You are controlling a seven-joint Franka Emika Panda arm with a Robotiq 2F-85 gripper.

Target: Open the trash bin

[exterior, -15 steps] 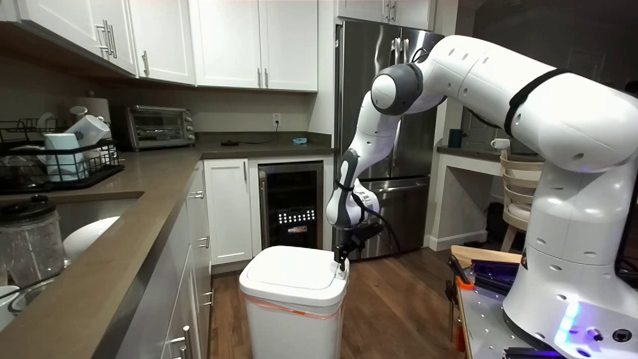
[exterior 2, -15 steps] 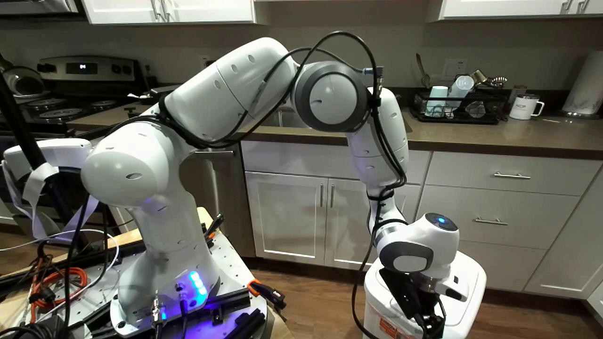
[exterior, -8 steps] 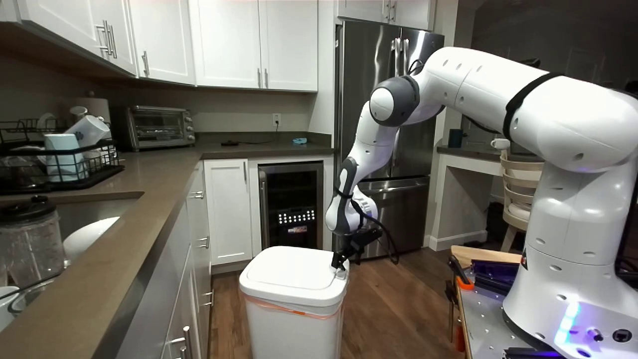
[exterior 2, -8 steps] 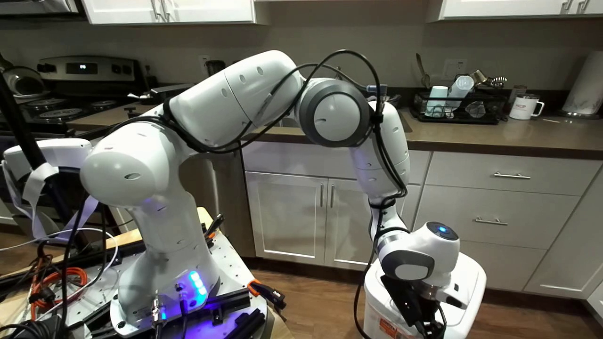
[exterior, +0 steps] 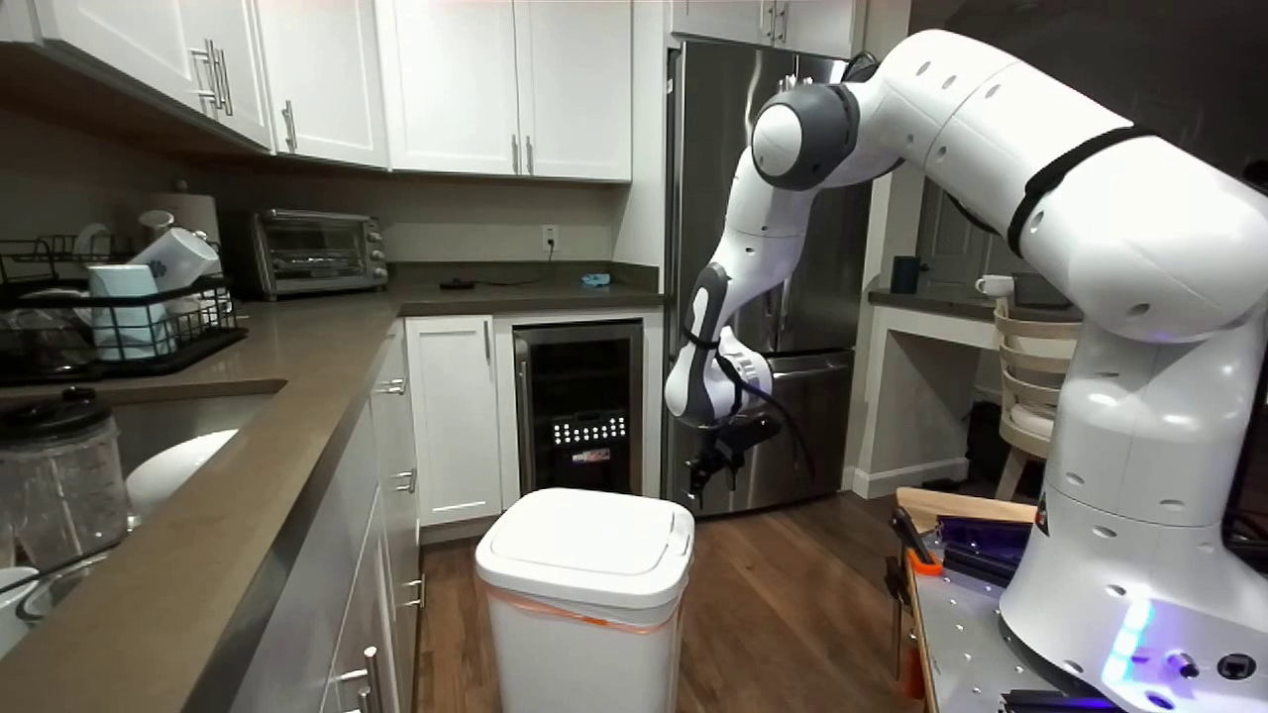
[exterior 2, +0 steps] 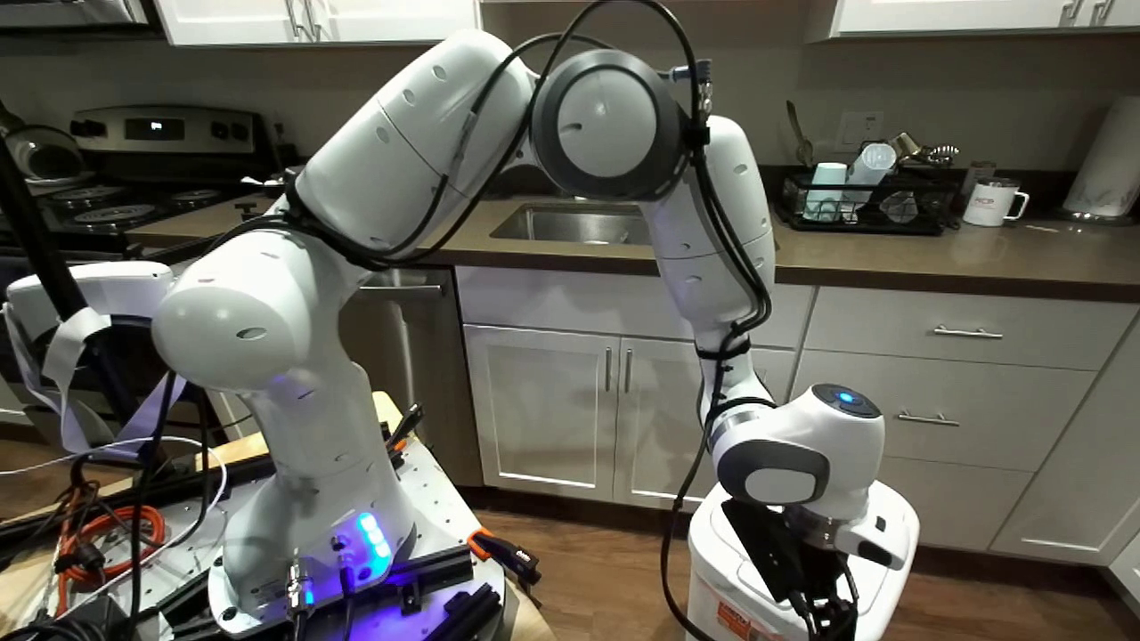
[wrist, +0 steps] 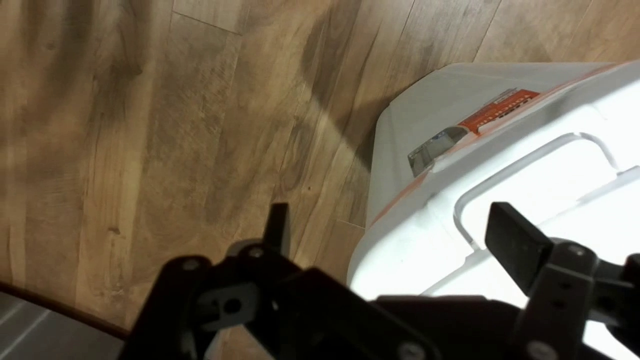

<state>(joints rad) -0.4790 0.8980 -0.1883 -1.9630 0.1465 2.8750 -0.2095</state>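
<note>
Jaws apart near bin (exterior: 586, 644), kitchen floorboards (wrist: 210, 130) below.

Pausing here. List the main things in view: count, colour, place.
trash bin: one, white, on floor, lid down
cabinets: several, white, above and below counter
cooler: one, black-fronted, under counter
fridge: one, silver, beside cooler
toaster oven: one, silver, on counter
dish rack: one, black, on counter
paper roll: one, white, on counter
sink: one, silver, in counter
stove: one, dark, beside counter
dishwasher: one, silver, under counter
chair: one, pale wood, by desk
arm: one, white, on metal stand
tool: one, black, open, near trash bin
</note>
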